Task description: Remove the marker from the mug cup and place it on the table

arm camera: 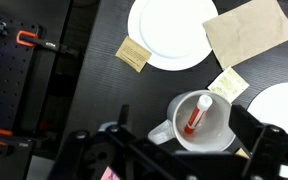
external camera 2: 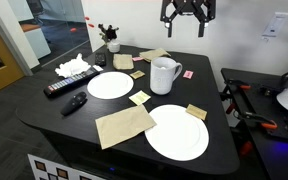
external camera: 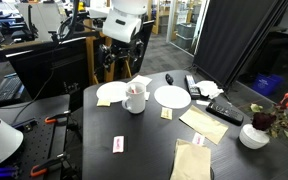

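My fingers are spread wide and grip nothing. They hang above the white mug without touching it. The mug stands near the edge of the dark surface closest to my base, just beside a white plate. The red-orange marker sits inside the mug, leaning against its wall.

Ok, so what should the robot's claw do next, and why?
Probably come straight down toward the mug cup, jaws kept open. The gripper hangs high above the table in an exterior view, open and empty, while the marker stands inside the mug cup. The wrist view shows the marker nearly centred below the gripper, so little sideways shifting seems needed first.
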Motion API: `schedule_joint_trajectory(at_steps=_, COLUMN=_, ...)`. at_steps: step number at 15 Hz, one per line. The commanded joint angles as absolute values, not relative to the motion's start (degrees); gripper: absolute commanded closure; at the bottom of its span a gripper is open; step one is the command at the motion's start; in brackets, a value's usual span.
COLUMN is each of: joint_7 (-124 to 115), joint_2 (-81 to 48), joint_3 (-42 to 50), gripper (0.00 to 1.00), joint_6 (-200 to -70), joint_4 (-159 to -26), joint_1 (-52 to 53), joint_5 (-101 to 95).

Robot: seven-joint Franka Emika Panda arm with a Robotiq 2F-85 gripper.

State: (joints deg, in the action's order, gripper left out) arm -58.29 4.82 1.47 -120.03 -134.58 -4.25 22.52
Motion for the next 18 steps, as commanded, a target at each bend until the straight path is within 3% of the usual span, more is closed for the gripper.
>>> schedule_joint_trajectory(at_steps=1, joint_7=-62.72, joint_2=4.6, joint_3=1.76, gripper=0.0, joint_6=-121.43, joint_4=-134.81, joint_1=-4.01, joint_5=25.27)
schedule_joint_trajectory(at_steps=13, joint_7=-62.25, joint_2=3.24, joint_3=1.83, gripper=0.0, joint_6=-121.28, joint_4=-134.05, joint_1=-3.89, joint_5=23.96)
schedule_joint_trajectory(at_steps=18, joint_7=-62.08, joint_2=2.26, joint_3=2.0, gripper=0.22, joint_6=-121.86, joint_4=-134.01, joint_1=-3.95, joint_5=24.0)
